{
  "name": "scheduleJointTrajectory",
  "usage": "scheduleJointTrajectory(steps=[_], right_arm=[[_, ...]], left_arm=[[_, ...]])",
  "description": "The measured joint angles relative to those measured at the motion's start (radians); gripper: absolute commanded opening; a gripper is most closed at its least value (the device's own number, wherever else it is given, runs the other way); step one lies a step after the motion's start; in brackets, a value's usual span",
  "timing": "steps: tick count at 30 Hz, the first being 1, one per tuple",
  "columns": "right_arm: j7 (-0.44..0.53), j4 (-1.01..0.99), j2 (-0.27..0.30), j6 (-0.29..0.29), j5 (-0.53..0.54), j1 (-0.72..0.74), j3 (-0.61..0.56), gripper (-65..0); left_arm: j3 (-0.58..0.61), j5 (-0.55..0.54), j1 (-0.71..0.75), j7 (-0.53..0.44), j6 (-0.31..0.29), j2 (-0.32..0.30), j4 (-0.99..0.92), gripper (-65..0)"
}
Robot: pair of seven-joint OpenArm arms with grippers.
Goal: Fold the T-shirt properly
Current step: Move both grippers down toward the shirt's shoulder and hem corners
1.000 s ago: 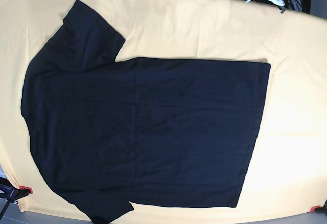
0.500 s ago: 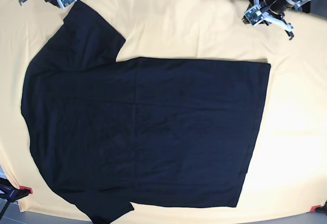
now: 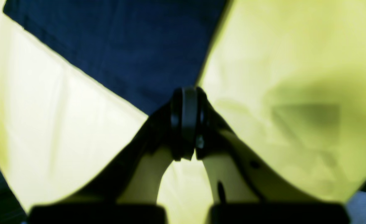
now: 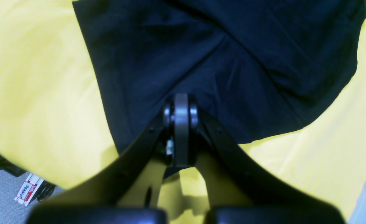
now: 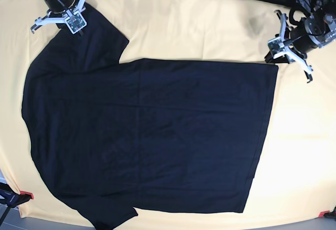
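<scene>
In the base view the T-shirt (image 5: 147, 135) lies flat in the middle of the yellow table cover (image 5: 210, 25). Bare yellow runs along the top and right. The right gripper (image 5: 63, 12) is at the upper left, over a sleeve. The left gripper (image 5: 291, 43) is at the upper right, by the hem corner.

The left wrist view shows closed jaws above that corner.

The right wrist view shows closed jaws over wrinkled sleeve cloth, holding nothing.
</scene>
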Motion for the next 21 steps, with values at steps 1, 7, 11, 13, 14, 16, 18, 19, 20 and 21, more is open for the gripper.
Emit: scheduleJointTrajectory(steps=[1,7,11,13,14,16,18,19,20,21], right_arm=[[0.0,0.0,0.0,0.0,0.0,0.0,0.0,-65.0],[0.005,0.0,0.0,0.019,0.018,0.001,0.0,-65.0],[0.007,0.0,0.0,0.026,0.018,0.0,0.0,-65.0],[0.007,0.0,0.0,0.026,0.018,0.001,0.0,-65.0],[0.008,0.0,0.0,0.026,0.018,0.0,0.0,-65.0],[0.007,0.0,0.0,0.026,0.018,0.0,0.0,-65.0],[0.007,0.0,0.0,0.026,0.018,0.0,0.0,-65.0],[0.007,0.0,0.0,0.026,0.018,0.0,0.0,-65.0],[0.007,0.0,0.0,0.026,0.018,0.0,0.0,-65.0],[0.007,0.0,0.0,0.026,0.018,0.0,0.0,-65.0]], left_arm=[[0.001,0.012,-0.017,-0.035,-0.045,-0.006,-0.033,-65.0],[0.005,0.003,-0.097,-0.135,-0.216,-0.029,-0.151,-31.6],[0.024,0.006,-0.138,-0.135,-0.219,-0.06,-0.175,-30.9],[0.063,0.045,-0.173,-0.149,-0.22,-0.082,-0.185,-30.9],[0.089,0.073,-0.193,-0.157,-0.214,-0.09,-0.194,-30.9],[0.164,0.117,-0.235,-0.183,-0.172,-0.108,-0.217,-30.9],[0.249,0.162,-0.294,-0.19,-0.142,-0.112,-0.242,-30.9],[0.292,0.177,-0.327,-0.187,-0.131,-0.111,-0.253,-30.9],[0.328,0.187,-0.355,-0.186,-0.13,-0.111,-0.26,-30.9],[0.361,0.185,-0.385,-0.188,-0.129,-0.111,-0.267,-30.9]])
